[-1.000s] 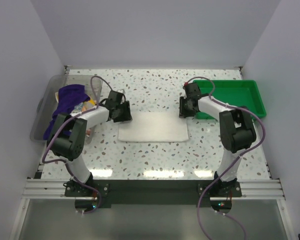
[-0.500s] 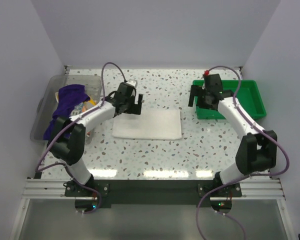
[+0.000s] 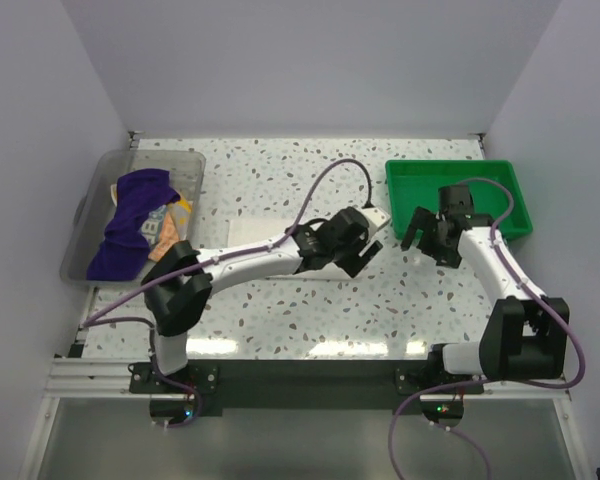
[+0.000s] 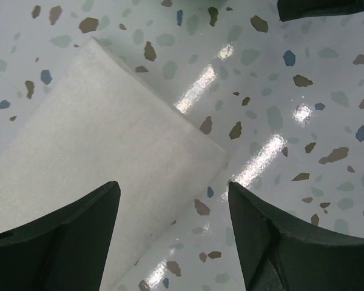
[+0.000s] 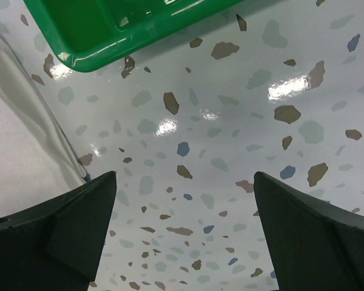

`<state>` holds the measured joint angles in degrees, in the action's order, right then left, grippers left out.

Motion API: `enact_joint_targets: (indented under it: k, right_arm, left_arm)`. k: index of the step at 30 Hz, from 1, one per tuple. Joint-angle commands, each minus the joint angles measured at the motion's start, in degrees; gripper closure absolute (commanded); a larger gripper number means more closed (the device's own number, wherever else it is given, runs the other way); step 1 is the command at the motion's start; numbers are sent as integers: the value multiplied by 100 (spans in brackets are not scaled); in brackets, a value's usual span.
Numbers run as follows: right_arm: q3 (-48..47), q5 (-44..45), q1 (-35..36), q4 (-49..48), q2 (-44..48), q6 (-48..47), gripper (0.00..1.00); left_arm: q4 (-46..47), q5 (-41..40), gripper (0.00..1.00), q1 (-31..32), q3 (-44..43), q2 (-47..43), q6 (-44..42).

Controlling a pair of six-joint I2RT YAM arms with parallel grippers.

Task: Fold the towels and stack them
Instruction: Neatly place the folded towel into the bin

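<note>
Left gripper [image 3: 358, 250]: arm reaches across the table [image 3: 280, 170] toward the right, with the gripper over the right end of the white towel [image 3: 265, 230]. The wrist view shows its fingers [image 4: 60, 236] spread wide, with a corner of the towel lying below the gap between them. Nothing is gripped, and the fingertips do not touch the cloth. The white towel lies flat near the middle of the table, partly hidden under the left arm in the top view. Whether it is one layer or several cannot be told. Right gripper [image 3: 427, 235]: it hangs over bare table just beside the near left corner of the green tray [image 3: 460, 190], a short way from the left gripper. Its fingers [image 5: 67, 230] are spread wide and hold nothing; only speckled tabletop shows between them, with the tray's rim at the upper left of the wrist view. A white surface at the left edge of that view cannot be identified. The purple towel [image 3: 130, 225] lies bunched in the clear bin [image 3: 165, 157] at the left edge of the table. The lettered towel [image 3: 168, 222] lies in the same bin, touching the purple one on its right side, crumpled, with blue and orange print showing.
</note>
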<state>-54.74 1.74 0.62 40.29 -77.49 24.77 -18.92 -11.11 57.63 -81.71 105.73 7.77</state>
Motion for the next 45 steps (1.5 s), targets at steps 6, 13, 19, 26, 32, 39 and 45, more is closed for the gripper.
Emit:
enact_joint_targets:
  k: [6,13,19,26,32,39,45]
  right_arm:
    - [200,-604,-53,-223,165,370,1]
    - [368,-789,-45,-408,112,405,1]
    - [368,-745,-54,-435,50,405,1]
    - [333,-727,-54,-479,-11,449,1]
    - [376,-824,-45,-601,-46,528,1]
    - [482,-1368,-54,-1092,-204,932,1]
    - [789,-2309,-10,-2031,-608,1740,1]
  left_arm:
    - [1,-66,27,354,-899,1133,128]
    - [-15,-321,33,363,-1145,1678,190]
    - [-121,-190,34,372,-1110,1907,216]
    - [-357,-250,30,381,-934,2197,313]
    - [-578,-619,53,381,-820,2408,401]
    - [-113,-498,100,329,-548,1873,330]
    - [476,170,100,56,-135,1056,523]
